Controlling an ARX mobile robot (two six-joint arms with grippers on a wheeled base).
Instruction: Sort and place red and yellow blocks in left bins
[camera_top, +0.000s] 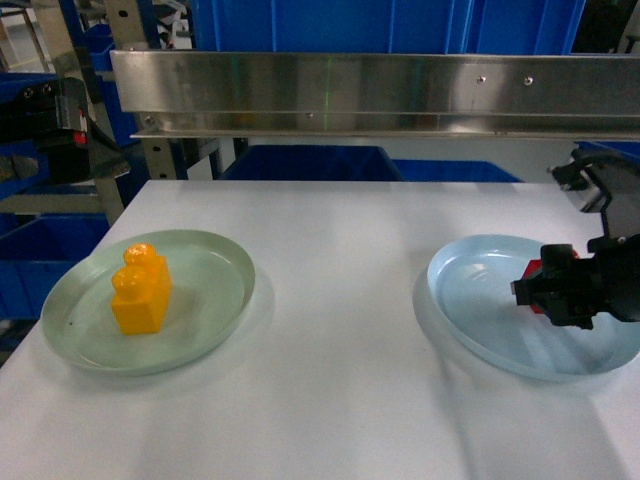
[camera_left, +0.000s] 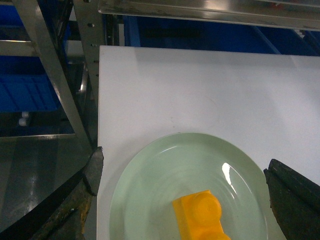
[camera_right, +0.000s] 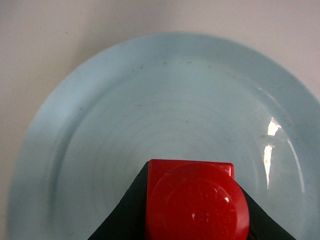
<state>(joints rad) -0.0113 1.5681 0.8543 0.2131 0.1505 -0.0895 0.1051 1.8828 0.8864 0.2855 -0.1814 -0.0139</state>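
Note:
The orange-yellow block (camera_top: 140, 290) (camera_left: 200, 217) stands on a pale green plate (camera_top: 210, 305) (camera_left: 150, 185) at the table's left. My left gripper (camera_left: 184, 162) hovers above that plate, open wide, its fingers (camera_left: 92, 172) straddling plate and block without touching; the head view shows it at the upper left. My right gripper (camera_top: 524, 290) (camera_right: 192, 212) is shut on the red block (camera_top: 534, 268) (camera_right: 192, 200), held just over a pale blue plate (camera_top: 480, 290) (camera_right: 150, 100) on the right. Blue bins (camera_top: 45, 250) (camera_left: 30, 95) sit below the table's left side.
More blue crates (camera_top: 305, 162) stand behind the white table (camera_top: 340, 330). A steel shelf beam (camera_top: 350, 95) crosses above the table's far edge, with metal rack posts (camera_left: 50, 75) at the left.

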